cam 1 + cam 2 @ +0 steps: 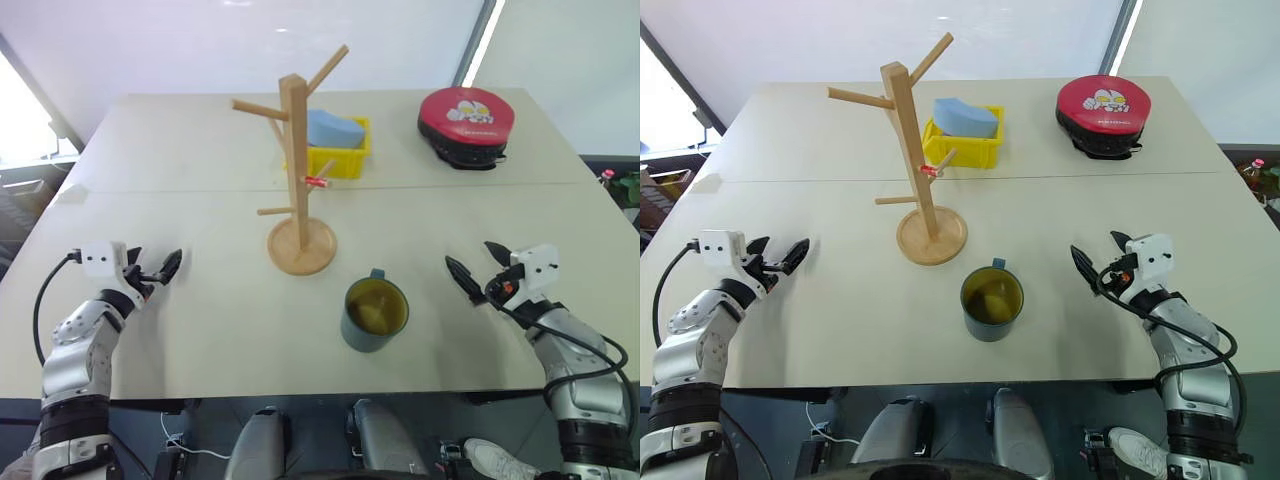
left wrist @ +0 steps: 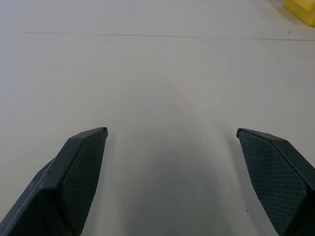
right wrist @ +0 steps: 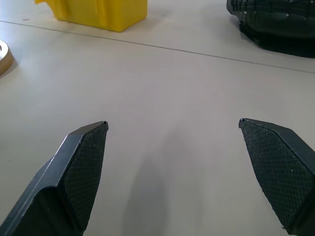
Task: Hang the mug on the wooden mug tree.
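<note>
I see the mug [image 1: 375, 314] standing upright on the surface [image 1: 200, 320], just in front of the wooden mug tree [image 1: 298, 165] and a little to its right, not touching it. My left gripper [image 1: 153, 265] and right gripper [image 1: 478, 268] hover well to either side of the mug tree, fingers spread wide and empty. A yellow bin [image 1: 338, 158] sits behind the mug tree.

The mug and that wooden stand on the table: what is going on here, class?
Nothing is being handled yet. The mug stands upright on the table, just in front of the wooden mug tree, whose pegs are bare. The left gripper and the right gripper rest open and empty on either side of the table, well apart from the mug.
</note>
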You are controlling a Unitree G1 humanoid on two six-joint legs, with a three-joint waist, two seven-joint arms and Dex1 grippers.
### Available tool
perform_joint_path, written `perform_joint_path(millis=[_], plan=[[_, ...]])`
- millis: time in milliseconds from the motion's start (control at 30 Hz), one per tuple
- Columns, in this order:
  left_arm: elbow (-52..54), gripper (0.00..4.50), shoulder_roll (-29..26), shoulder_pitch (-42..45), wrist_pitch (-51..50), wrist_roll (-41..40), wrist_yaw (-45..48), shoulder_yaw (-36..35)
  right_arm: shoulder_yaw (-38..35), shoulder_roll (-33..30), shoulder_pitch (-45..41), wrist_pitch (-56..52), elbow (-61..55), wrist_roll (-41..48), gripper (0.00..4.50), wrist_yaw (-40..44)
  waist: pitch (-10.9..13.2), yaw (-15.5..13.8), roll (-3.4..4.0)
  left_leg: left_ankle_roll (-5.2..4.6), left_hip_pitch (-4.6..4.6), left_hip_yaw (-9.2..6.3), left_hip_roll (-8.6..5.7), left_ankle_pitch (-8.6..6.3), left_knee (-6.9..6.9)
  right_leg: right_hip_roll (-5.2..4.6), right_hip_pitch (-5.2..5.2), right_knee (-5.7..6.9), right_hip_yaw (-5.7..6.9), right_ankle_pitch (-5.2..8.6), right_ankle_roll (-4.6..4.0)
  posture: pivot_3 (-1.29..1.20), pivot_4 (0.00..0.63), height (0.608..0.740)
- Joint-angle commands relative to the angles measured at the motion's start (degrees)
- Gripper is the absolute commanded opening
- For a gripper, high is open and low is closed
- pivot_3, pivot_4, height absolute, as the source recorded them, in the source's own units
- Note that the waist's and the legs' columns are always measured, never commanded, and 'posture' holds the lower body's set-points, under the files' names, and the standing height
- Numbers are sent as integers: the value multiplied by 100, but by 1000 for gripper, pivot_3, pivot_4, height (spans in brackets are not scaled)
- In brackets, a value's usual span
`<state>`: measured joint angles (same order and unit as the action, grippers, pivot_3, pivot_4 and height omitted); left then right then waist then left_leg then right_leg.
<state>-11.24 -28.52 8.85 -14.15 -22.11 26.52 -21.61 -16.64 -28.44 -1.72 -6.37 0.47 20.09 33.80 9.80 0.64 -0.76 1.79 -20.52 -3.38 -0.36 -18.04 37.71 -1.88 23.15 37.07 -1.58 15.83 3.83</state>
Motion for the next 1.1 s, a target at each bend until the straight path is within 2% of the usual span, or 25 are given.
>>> perform_joint_path(millis=[33,433,667,767,933,1100], plan=[[166,4500,-11,35,132,-86,-6,-170,-51,-20,-80,104,-65,31,4426,27,0,-1,0,0,0,0,0,0,0,0,0,0,0,0,0,0,150,740],[433,4500,9,45,67,-173,255,71,43,-60,-83,146,-164,7,4426,213,0,1,0,0,1,0,0,0,0,0,0,0,0,0,0,0,150,740],[584,4500,59,-5,18,-100,628,446,255,-215,139,487,-479,73,4426,886,0,-1,0,0,1,0,-1,0,0,1,-1,0,1,0,0,0,150,740],[810,4500,43,-88,131,-117,989,703,531,-393,319,301,-908,218,4426,1378,0,0,1,0,1,1,-1,0,1,2,-1,1,0,0,0,0,150,740],[1124,4500,21,-231,173,-218,1463,921,938,-459,231,70,-1333,272,4426,1639,0,11,1,0,5,0,0,0,1,2,-3,2,-1,0,0,0,150,740],[1587,4500,-110,-495,183,-260,2083,1206,1135,-399,-96,17,-1165,305,4426,1778,0,2,1,0,3,0,0,0,5,1,-4,0,0,0,-1,0,150,740]])
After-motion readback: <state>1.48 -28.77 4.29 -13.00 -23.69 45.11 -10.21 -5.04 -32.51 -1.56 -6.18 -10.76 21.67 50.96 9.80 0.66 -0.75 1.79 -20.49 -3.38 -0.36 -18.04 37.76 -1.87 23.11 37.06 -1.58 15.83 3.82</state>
